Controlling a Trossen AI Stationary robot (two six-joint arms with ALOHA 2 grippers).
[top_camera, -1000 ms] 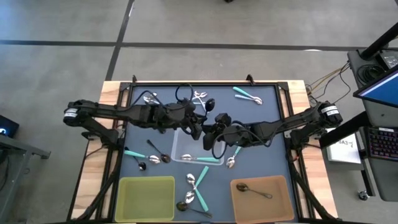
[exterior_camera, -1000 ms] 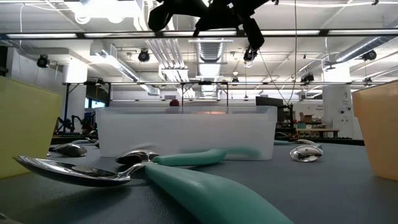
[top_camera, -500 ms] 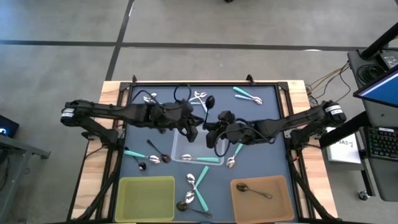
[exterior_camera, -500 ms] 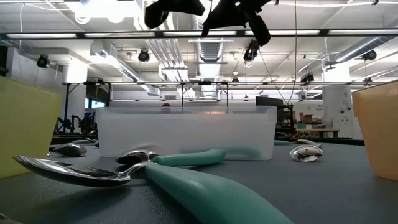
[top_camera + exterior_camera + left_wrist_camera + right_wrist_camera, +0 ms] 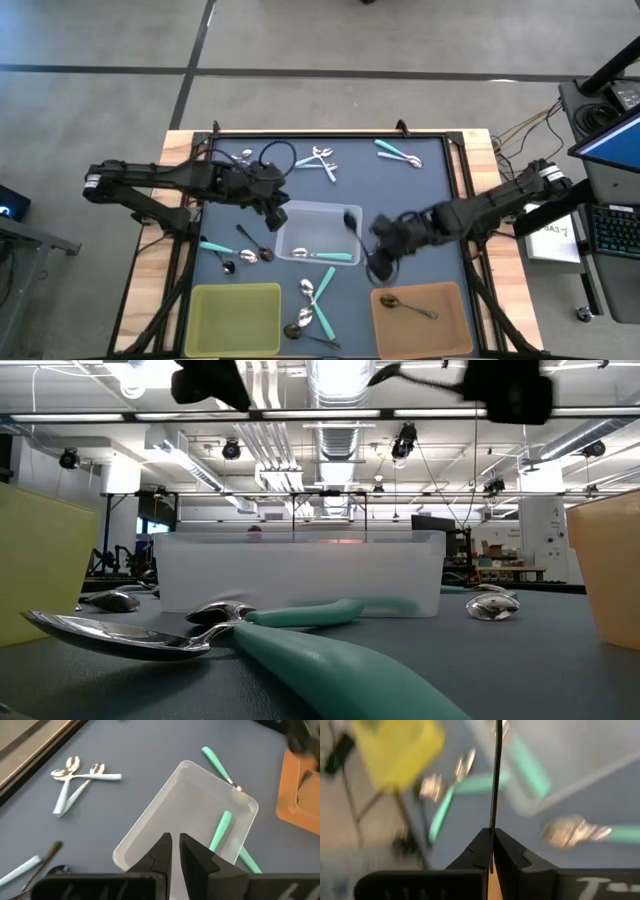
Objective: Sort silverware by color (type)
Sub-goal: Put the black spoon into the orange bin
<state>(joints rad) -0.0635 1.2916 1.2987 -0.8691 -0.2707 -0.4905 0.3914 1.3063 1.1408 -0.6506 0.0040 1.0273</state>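
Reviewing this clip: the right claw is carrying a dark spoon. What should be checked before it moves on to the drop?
1. Dark spoon pinched in the right claw: ok.
2. Right claw above the brown bin: not ok, it is beside the clear bin.
3. Brown bin holds only a matching dark spoon: ok.
4. Left claw out of the way: ok, over the clear bin's far corner.
5. Spoon high enough to pass the bin wall: cannot tell.

Right hand (image 5: pixel 378 262) clamped shut, left hand (image 5: pixel 280 215) nearly closed, both raised.
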